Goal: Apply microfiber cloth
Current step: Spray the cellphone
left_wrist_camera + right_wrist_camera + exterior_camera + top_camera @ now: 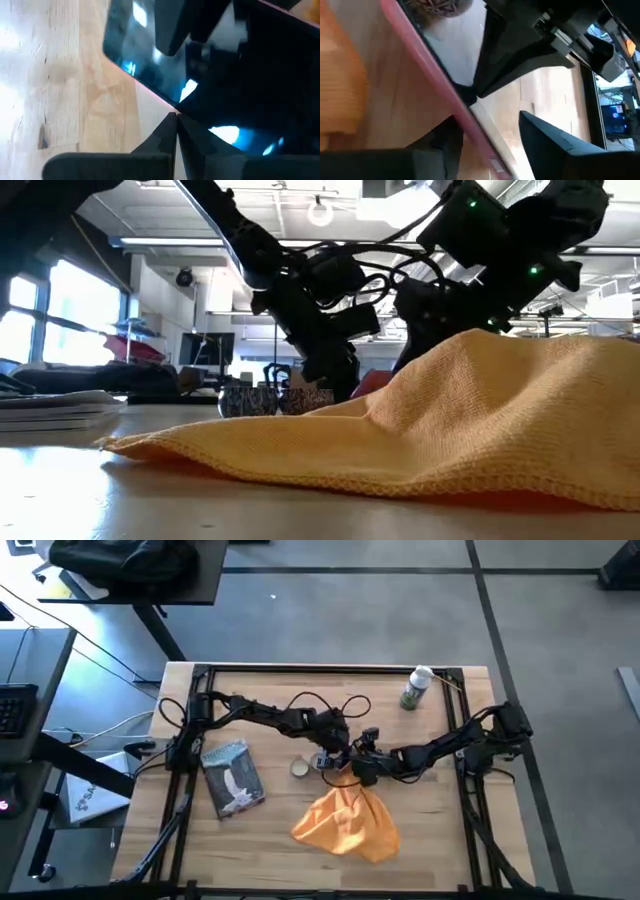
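Orange-yellow microfiber cloth (450, 410) nearest of all in the low view, filling the lower half of the frame, flat at lower left and rising to a hump at right, directly below the dark arms. Only from above, in the high view, its whole outline: a crumpled heap (345, 825) at lower centre of the bench (440, 830), upper tip bunched just under the right tool (352, 772).

Right tool (487, 120) in its own wrist view parted wide, straddling the pink edge of a flat dark slab (435, 85); one finger (445, 142) against that edge, the other well clear, bare wood between. Cannot tell whether any real hold on it. Cloth (337, 75) at the left of that frame, just beside the tool, outside its fingers.

Left tool (335, 755) just above and left of the right one in the high view, both at bench centre. Seen only in the left wrist view: fingers pressed together, tips (176, 117) meeting at the slab's pink rim, glossy dark face (200, 75) beyond.

Farther out, high view: small round tin (299, 768) left of the tools, grey-and-white packet (233, 777) further left, spray bottle (415, 688) near the upper right edge.
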{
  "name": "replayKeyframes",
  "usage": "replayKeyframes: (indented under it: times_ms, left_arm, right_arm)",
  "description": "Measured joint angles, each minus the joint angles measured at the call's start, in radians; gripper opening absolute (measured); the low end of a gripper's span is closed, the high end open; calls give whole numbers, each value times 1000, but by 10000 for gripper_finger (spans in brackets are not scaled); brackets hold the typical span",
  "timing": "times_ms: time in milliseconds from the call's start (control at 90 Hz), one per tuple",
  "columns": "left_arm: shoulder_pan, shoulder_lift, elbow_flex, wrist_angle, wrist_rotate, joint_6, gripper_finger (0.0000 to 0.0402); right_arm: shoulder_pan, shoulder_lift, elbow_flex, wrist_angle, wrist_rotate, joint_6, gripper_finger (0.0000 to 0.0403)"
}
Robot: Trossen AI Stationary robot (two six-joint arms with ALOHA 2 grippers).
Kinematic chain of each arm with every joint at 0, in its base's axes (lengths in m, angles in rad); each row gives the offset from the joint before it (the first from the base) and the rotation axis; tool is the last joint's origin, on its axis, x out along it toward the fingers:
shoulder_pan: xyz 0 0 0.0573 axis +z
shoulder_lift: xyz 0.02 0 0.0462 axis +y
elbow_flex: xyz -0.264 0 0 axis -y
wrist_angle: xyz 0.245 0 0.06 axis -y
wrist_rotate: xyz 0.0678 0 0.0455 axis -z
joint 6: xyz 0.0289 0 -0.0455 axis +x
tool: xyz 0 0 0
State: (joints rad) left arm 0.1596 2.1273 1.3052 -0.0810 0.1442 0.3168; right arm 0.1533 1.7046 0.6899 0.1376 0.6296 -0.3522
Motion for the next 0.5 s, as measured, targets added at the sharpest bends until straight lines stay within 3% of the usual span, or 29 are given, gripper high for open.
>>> replayKeyframes:
  times_ms: [278, 500]
  left_arm:
    - [-3, -26, 8, -12, -46, -1, 0]
    - [13, -216, 14, -177, -112, 7, 0]
  right_arm:
    - [8, -1, 6, -7, -55, -19, 51]
    - [53, -64, 110, -213, -54, 12, 6]
